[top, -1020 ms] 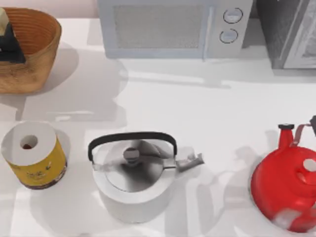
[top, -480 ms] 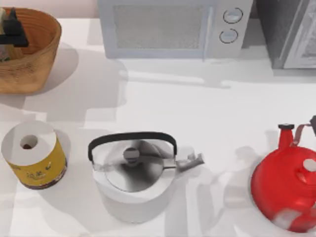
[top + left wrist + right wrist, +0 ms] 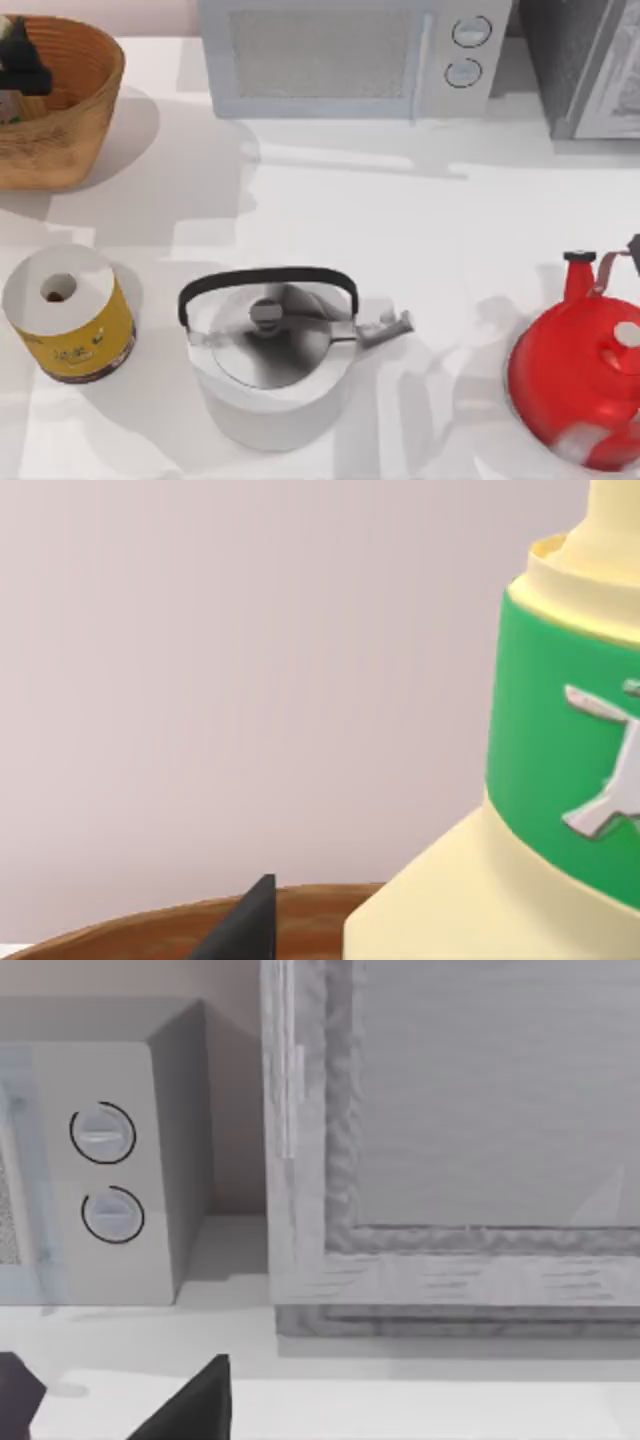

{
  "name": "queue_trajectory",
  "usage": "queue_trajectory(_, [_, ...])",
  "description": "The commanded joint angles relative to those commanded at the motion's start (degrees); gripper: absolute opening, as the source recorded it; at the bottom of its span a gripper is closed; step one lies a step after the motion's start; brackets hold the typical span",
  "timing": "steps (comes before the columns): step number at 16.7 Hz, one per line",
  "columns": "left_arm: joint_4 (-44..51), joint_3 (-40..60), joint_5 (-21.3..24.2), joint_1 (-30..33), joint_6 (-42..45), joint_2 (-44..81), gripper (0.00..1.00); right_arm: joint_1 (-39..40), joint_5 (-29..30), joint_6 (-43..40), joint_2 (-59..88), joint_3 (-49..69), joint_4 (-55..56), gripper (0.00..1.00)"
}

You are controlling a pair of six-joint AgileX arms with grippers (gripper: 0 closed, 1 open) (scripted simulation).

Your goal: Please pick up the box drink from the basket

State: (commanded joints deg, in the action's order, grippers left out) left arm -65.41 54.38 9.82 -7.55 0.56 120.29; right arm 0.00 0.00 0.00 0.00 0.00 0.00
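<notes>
The tan woven basket (image 3: 70,110) stands at the table's far left corner. My left gripper (image 3: 22,62) hangs over its left part. In the left wrist view the box drink (image 3: 560,780), pale yellow with a green band, sits close beside one dark fingertip (image 3: 250,920), above the basket's brown rim (image 3: 120,930). The left gripper is open, with the box drink outside its fingers. My right gripper (image 3: 105,1415) is parked at the table's right edge, near the red kettle, with its fingers apart and nothing between them.
A microwave (image 3: 340,55) stands at the back centre, with a grey cabinet (image 3: 590,60) to its right. Along the front stand a white roll with a yellow label (image 3: 68,315), a silver kettle (image 3: 270,355) and a red kettle (image 3: 580,370).
My left gripper has shifted toward the far edge over the basket, as if rising. The right arm and the other objects have not moved.
</notes>
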Motion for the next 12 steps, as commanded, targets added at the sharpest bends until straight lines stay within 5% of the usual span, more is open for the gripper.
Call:
queue_trajectory(9, [0.0,0.0,0.0,0.0,0.0,0.0,0.02,0.0,0.0,0.0,0.0,0.0,0.0,1.0])
queue_trajectory(12, [0.0,0.0,0.0,0.0,0.0,0.0,0.0,0.0,0.0,0.0,0.0,0.0,0.0,1.0])
